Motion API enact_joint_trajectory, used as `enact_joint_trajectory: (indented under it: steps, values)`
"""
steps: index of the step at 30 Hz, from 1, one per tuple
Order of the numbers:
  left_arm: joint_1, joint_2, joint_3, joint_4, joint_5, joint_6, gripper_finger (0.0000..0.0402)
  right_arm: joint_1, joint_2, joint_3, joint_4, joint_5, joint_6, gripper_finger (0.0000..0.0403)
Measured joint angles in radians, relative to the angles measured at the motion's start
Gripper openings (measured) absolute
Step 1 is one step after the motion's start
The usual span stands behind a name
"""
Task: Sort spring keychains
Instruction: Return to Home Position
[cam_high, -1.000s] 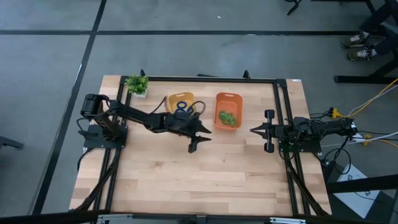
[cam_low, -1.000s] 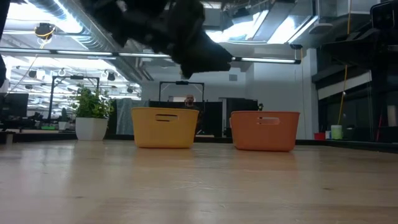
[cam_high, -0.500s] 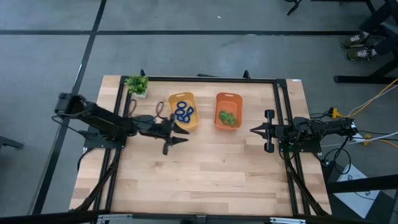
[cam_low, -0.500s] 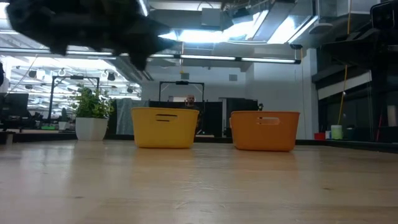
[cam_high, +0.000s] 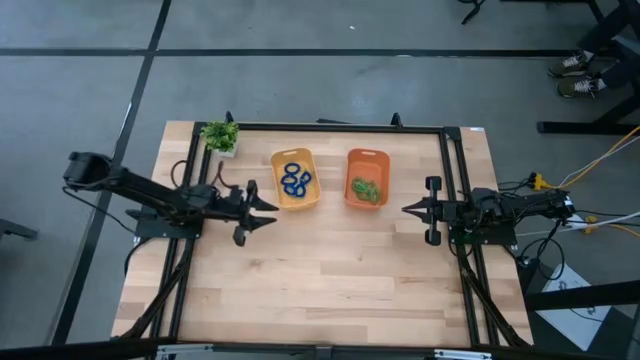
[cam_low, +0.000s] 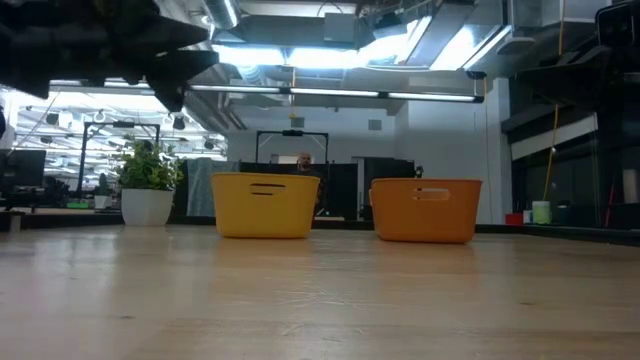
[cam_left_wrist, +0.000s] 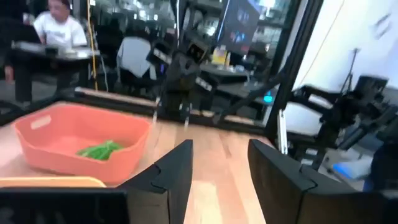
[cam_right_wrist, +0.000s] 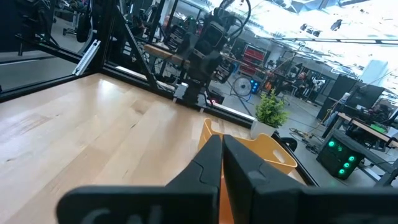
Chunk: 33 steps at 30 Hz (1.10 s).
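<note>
Sitting in the yellow bin (cam_low: 265, 205): the blue spring keychains (cam_high: 294, 180), all in a small heap (a bit above the middle of the high view).
Orange bin (cam_low: 425, 210): just right of the yellow one, not touching it; the green spring keychains (cam_high: 366, 188) lie inside.
Left arm (cam_high: 150, 195): reaches in from the left edge of the surface (cam_high: 330, 270); its tip is just left of the yellow bin, up in the air, at the upper left of the low view.
Left jaws: open, with a clear gap between them, holding nothing.
Right arm (cam_high: 500, 212): at the right edge of the surface, pointing toward the middle, well apart from both bins.
Right jaws: closed, pressed together, holding nothing.
Plant (cam_high: 220, 135): in a white pot at the upper left corner of the surface.
</note>
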Motion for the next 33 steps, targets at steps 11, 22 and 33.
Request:
enact_joint_trajectory:
  steps: [11,22,33]
  values:
    - [0.014,-0.152,-0.111,0.045,0.008,0.01,0.0148,0.0,0.0,0.0,0.0,0.0,0.0,0.0016]
    - [0.093,-0.486,-0.111,-0.299,0.143,0.003,0.0151,0.0,0.0,0.0,0.0,0.0,0.0,0.0016]
    - [0.095,-0.776,-0.111,-0.608,0.087,0.046,0.0152,0.0,0.0,0.0,0.0,0.0,0.0,0.0016]
